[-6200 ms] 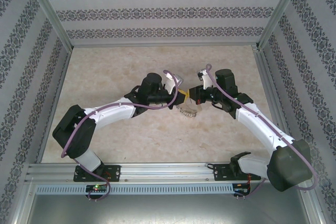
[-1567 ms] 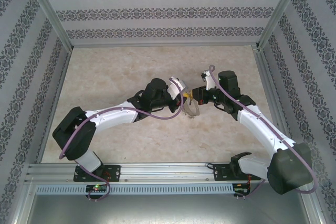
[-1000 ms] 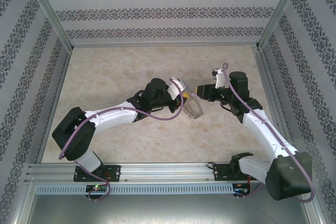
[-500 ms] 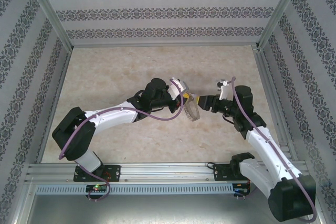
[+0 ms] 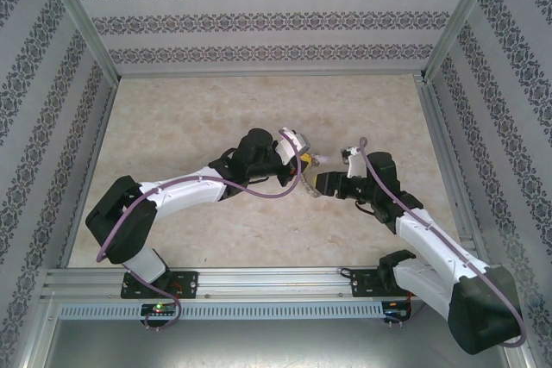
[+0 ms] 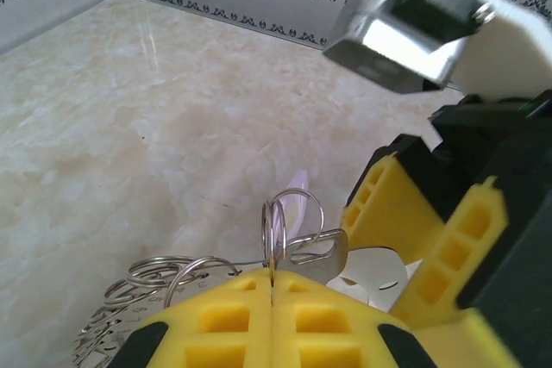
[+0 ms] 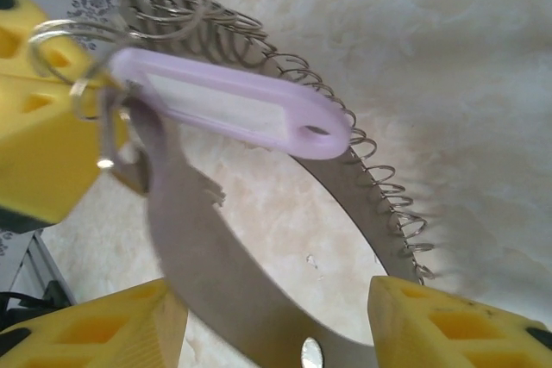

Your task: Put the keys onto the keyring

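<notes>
top view: my left arm (image 5: 198,187) lies low across the tabletop (image 5: 172,118), elbow near its base and wrist pointing right. my right arm (image 5: 431,234) comes in from the other side, forearm slanting up and left. the two sets of jaws nearly meet at mid-table, with the hoop (image 5: 311,187) between them.

left wrist view: my left jaws are clenched on the small loop that carries the key (image 6: 326,252) and its lilac tag (image 6: 297,196). the hoop's silvery coils sit low on the left.

right wrist view: my right jaws are released, pads (image 7: 457,325) wide apart. the hoop's grey band runs between them without being pinched, and the tag lies across above it.
</notes>
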Robot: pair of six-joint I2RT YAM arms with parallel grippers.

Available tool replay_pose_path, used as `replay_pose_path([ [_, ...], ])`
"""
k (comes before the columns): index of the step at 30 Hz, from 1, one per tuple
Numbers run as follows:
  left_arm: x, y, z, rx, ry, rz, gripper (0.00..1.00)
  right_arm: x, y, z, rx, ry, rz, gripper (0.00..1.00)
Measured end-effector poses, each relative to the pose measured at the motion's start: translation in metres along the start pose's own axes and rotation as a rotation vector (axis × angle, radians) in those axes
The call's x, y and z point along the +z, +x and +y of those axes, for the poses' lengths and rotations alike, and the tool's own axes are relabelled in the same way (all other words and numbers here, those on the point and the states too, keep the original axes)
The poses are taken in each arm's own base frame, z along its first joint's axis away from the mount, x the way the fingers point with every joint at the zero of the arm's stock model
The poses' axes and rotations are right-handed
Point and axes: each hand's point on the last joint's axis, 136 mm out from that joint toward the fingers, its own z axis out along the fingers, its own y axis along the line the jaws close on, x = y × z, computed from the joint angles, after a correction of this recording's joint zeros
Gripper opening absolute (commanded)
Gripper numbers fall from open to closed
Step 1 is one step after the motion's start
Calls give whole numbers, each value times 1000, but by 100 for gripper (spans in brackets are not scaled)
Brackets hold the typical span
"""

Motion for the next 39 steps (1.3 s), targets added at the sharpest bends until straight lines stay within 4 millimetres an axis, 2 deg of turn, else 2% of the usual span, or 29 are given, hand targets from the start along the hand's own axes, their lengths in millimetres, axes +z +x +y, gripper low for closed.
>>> replay_pose_path([
  [6,0,0,-1,0,5,0,0,10,0,-13,4,38,-6,16],
  [10,0,0,-2,0,12,-1,0,12,1,-15,0,54,-9,1],
  [19,0,0,5,-20,-27,-1,2,12,0,-15,-5,59,-12,0],
  [21,-2,-1,12,-32,-63,-3,21,12,1,-14,-7,56,-10,0],
  [23,-5,-4,19,-48,-100,-9,31,12,1,-13,-9,54,-10,0],
  [27,-17,-18,31,-72,-164,-47,59,10,-2,-10,-25,46,-24,0],
  [28,-21,-24,33,-76,-177,-60,78,8,-4,-8,-34,42,-30,0],
  [30,-29,-36,35,-81,-200,-91,98,6,-8,-4,-51,32,-44,0],
  [31,-33,-43,37,-79,-208,-105,100,5,-11,-1,-61,27,-53,0],
  [37,-54,-93,50,-62,-278,-183,100,-1,-39,21,-129,-14,-109,0],
  [39,-61,-103,54,-61,-287,-204,100,-4,-49,29,-151,-28,-130,0],
])
